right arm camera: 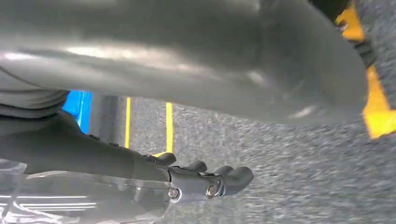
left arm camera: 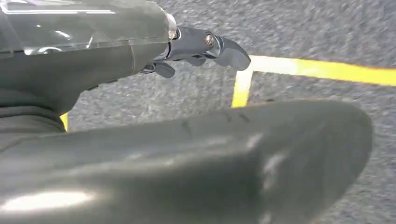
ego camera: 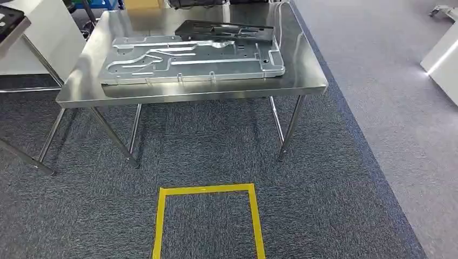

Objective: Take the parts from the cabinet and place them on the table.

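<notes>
A large silver metal plate part (ego camera: 194, 59) lies flat on the steel table (ego camera: 189, 95) ahead of me. Behind it, partly overlapping the silver one, lies a black plate part (ego camera: 227, 29). My left hand (left arm camera: 116, 56) hangs over the carpet, its dark fingers (left arm camera: 205, 46) stretched out and its thick thumb apart from them, holding nothing. My right hand (right arm camera: 93, 158) hangs the same way above the carpet, with its fingers (right arm camera: 219, 179) slightly curled and nothing in them.
A yellow tape square (ego camera: 208, 216) marks the dark carpet in front of the table. A second steel table (ego camera: 16, 29) with a dark part on it stands at the far left. White furniture (ego camera: 443, 59) stands at the right on lighter carpet.
</notes>
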You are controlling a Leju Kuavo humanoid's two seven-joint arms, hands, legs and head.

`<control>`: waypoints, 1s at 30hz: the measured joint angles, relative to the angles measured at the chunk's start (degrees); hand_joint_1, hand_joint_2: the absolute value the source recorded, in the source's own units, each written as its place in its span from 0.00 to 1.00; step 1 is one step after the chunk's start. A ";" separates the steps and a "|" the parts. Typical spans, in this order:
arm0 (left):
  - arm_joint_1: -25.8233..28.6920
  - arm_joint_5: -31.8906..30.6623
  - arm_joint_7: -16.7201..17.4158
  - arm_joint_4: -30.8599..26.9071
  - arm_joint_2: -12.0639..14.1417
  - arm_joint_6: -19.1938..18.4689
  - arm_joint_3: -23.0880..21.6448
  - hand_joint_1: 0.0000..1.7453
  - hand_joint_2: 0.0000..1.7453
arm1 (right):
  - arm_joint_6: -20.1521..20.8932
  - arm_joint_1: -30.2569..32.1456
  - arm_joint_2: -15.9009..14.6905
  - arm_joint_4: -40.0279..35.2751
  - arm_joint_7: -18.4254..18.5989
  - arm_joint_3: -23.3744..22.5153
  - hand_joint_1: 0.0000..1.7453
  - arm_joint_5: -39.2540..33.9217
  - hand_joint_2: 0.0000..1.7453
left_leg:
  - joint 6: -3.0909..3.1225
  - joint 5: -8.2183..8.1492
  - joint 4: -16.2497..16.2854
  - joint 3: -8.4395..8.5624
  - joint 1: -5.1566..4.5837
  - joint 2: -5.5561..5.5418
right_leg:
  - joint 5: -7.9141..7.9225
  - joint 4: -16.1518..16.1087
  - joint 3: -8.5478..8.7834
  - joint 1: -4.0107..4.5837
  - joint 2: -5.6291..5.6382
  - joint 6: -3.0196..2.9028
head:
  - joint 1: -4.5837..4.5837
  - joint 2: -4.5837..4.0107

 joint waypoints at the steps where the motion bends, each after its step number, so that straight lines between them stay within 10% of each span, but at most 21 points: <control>1: 0.00 -0.09 0.09 0.00 0.00 0.00 -0.02 0.00 0.00 | 0.02 0.04 0.02 0.02 0.00 0.00 0.00 -0.04 0.00 | 0.05 0.36 2.09 0.27 0.00 0.00 | 0.62 0.15 -0.96 0.11 -0.02 0.01 | -0.02 0.00; 4: -0.05 -0.26 0.09 0.00 0.20 0.04 -0.04 0.00 0.00 | 0.04 0.02 0.24 0.11 0.24 0.00 0.00 -0.13 0.00 | 0.65 6.64 -4.88 7.28 -0.03 -0.01 | 2.31 1.07 -3.94 0.27 0.02 0.27 | -0.02 0.00; 7: -0.57 -0.41 -0.11 -0.02 0.57 0.04 -0.15 0.00 0.00 | -0.07 -0.18 0.61 0.15 0.70 0.00 0.00 -0.11 0.00 | 1.69 3.54 -19.31 17.07 -0.52 -0.09 | 3.62 1.89 -5.07 0.48 0.05 1.10 | 0.00 0.00; 11: -0.43 -0.98 0.54 -0.02 0.63 0.37 -0.24 0.00 0.00 | -0.66 -0.14 0.63 0.15 0.25 -0.06 0.00 -0.70 0.00 | 3.19 5.72 -18.96 14.97 -0.43 0.31 | 4.91 1.67 -5.60 0.15 0.14 2.55 | 0.00 0.00; 15: -0.56 -1.03 0.81 -0.02 0.92 0.26 -0.39 0.00 0.00 | -0.37 -0.21 0.63 0.15 -1.75 -0.04 0.00 -0.72 0.00 | 4.06 8.62 -18.81 11.26 -0.59 0.56 | -8.88 15.40 -9.23 -0.28 0.28 3.44 | 0.00 0.00; 17: -0.61 -1.09 0.70 -0.02 0.96 -0.07 -0.44 0.00 0.00 | -0.35 -0.29 0.63 0.15 -2.38 -0.04 0.00 -0.61 0.00 | 3.89 9.99 -18.26 9.00 -0.63 0.64 | -8.50 20.54 -9.12 -0.39 0.27 3.73 | 0.00 0.00; 20: -0.76 -1.18 -0.02 -0.02 0.96 -0.28 -0.50 0.00 0.00 | 0.22 -0.43 0.59 0.15 -2.86 -0.02 0.00 -0.31 0.00 | 3.47 11.66 -16.76 5.34 -0.63 0.67 | -1.91 12.08 -1.05 -0.41 0.28 3.34 | 0.00 0.00; 22: -0.91 -1.20 -0.48 -0.02 0.96 -0.52 -0.57 0.00 0.00 | 0.26 -0.81 0.50 0.15 -2.84 -0.02 0.00 -0.28 0.00 | 2.95 12.36 -15.76 4.14 -0.90 0.60 | -5.12 0.42 6.97 0.24 0.28 2.38 | 0.00 0.00; 26: -1.08 -1.20 -0.68 -0.02 1.09 -0.68 -0.57 0.00 0.00 | 0.26 -0.81 0.52 0.15 -2.80 0.00 0.00 -0.26 0.00 | 1.61 14.60 -16.03 3.53 -0.72 0.72 | -4.72 -0.89 6.41 0.32 0.32 0.87 | 0.00 0.00; 30: -0.77 -1.22 -0.74 -0.02 1.49 -0.70 -0.57 0.00 0.00 | 0.28 -0.82 0.74 0.28 -2.51 0.00 0.00 -0.26 0.00 | 0.49 2.18 -4.49 0.12 -0.09 0.02 | -1.46 -0.86 2.71 0.29 -0.26 -0.48 | 0.00 0.00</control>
